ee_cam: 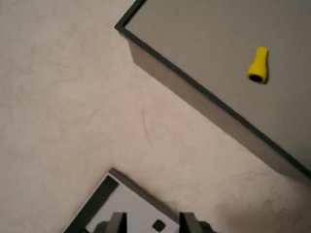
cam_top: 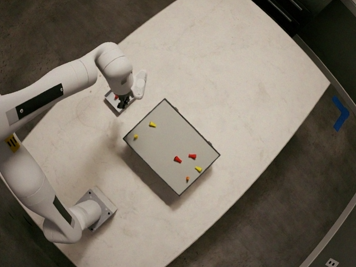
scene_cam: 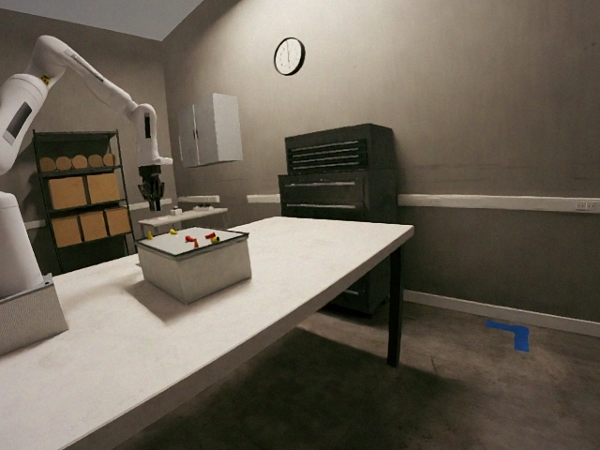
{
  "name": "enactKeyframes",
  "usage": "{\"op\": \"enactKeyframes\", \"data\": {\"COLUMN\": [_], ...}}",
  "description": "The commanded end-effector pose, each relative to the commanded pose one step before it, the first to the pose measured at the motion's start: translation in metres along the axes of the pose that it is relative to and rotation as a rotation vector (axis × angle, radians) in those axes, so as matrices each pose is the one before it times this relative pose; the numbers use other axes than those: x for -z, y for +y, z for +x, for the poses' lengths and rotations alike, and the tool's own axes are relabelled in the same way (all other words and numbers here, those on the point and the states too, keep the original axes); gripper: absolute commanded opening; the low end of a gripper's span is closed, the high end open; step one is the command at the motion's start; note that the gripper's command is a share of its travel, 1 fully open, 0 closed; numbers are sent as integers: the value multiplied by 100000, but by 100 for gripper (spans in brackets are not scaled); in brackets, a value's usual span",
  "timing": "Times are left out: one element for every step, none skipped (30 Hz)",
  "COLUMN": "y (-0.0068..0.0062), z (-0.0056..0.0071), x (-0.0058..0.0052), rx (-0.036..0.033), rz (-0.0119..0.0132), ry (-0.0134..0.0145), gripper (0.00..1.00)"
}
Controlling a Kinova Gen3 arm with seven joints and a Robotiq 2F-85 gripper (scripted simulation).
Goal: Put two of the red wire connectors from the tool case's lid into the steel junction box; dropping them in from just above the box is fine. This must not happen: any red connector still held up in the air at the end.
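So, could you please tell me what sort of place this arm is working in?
Most likely a workshop or garage: a black tool chest stands against the wall, a shelf rack holds cardboard boxes, and a white workbench sits on a bare concrete floor.

The arm hides most of the box at upper left in the top view. The wrist view's bottom edge crops the pincer and the box.
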State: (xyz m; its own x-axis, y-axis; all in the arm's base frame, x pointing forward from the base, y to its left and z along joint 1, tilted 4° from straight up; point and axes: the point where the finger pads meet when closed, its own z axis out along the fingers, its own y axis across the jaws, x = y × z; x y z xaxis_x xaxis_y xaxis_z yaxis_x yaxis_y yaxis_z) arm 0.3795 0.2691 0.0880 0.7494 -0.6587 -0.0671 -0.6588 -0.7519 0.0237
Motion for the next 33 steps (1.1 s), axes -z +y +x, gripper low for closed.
{"op": "enactKeyframes", "data": {"y": [2432, 288, 331, 402, 458, 484, 491, 495, 496, 501, 506, 510, 518, 0, 0, 1017, 960, 403, 355, 402, 481, 541, 568, 524, 414, 306, 207, 122, 56, 15, 0, 0, 2], "z": [5466, 579, 658, 786, 881, 916, 915, 907, 897, 892, 886, 880, 880, 0, 0, 1660, 1528, 642, 561, 627, 739, 819, 845, 771, 603, 443, 299, 175, 80, 22, 0, 0, 2], "x": [-87, -20, -23, -29, -33, -35, -36, -37, -37, -38, -39, -40, -41, 0, 0, -80, -78, -34, -30, -34, -41, -47, -49, -46, -37, -28, -19, -11, -5, -1, 0, 0, 0], "rx": [-10159, -1061, -1213, -1458, -1646, -1726, -1737, -1736, -1729, -1734, -1736, -1739, -1754, 0, 0, -3366, -3147, -1329, -1167, -1314, -1562, -1747, -1821, -1675, -1318, -975, -659, -388, -178, -49, 0, 0, -5], "rz": [232, 3, 3, 2, 1, 0, -2, -3, -5, -7, -8, -10, -12, 0, 0, -28, -32, -15, -14, -17, -22, -26, -30, -29, -24, -19, -13, -8, -4, -1, 0, 0, 0], "ry": [-363, 7, 7, 8, 7, 6, 4, 2, 1, -1, -3, -5, -7, 0, 0, -19, -24, -12, -12, -14, -18, -23, -26, -26, -22, -17, -12, -7, -3, -1, 0, 0, 0], "gripper": [37, 37, 37, 37, 37, 37, 37, 37, 37, 37, 37, 37, 37, 37, 37, 37, 37, 37, 37, 37, 37, 37, 37, 37, 37, 37, 37, 37, 37, 37, 37, 37, 37]}}
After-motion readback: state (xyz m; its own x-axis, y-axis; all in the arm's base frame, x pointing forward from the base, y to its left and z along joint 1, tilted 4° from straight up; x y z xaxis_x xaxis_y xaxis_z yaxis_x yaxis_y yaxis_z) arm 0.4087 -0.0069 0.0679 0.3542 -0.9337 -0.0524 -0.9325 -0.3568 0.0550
